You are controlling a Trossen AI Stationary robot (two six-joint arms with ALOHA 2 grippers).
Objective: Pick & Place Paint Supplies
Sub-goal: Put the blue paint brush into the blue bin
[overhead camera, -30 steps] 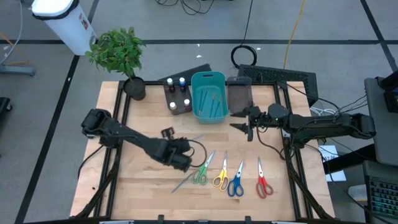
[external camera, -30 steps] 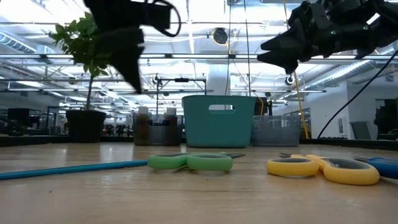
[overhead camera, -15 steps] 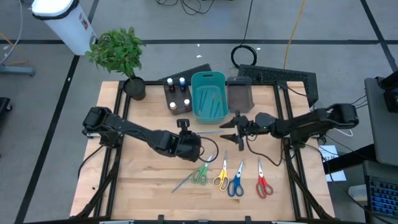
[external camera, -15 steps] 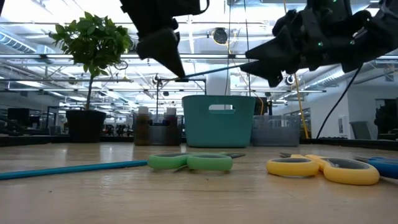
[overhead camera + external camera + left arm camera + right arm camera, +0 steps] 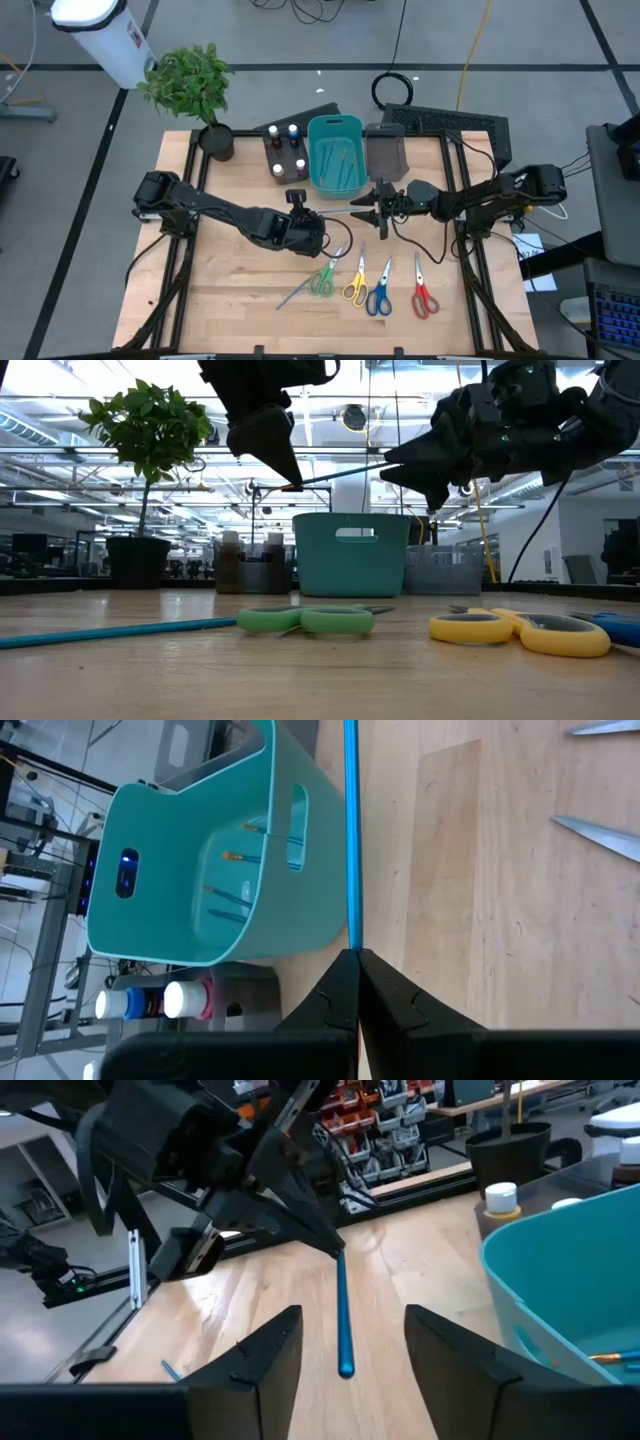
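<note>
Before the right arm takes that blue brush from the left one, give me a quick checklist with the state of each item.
1. Left gripper shut on the blue brush: ok.
2. Brush held up off the table: ok, low view shows it in the air.
3. Right gripper open, fingers either side of the brush's free end: ok.
4. Right fingers touching the brush: not ok, gaps show on both sides.
5. Teal bin close behind, brushes already inside: ok.
6. Scissors out of the way: ok.
</note>
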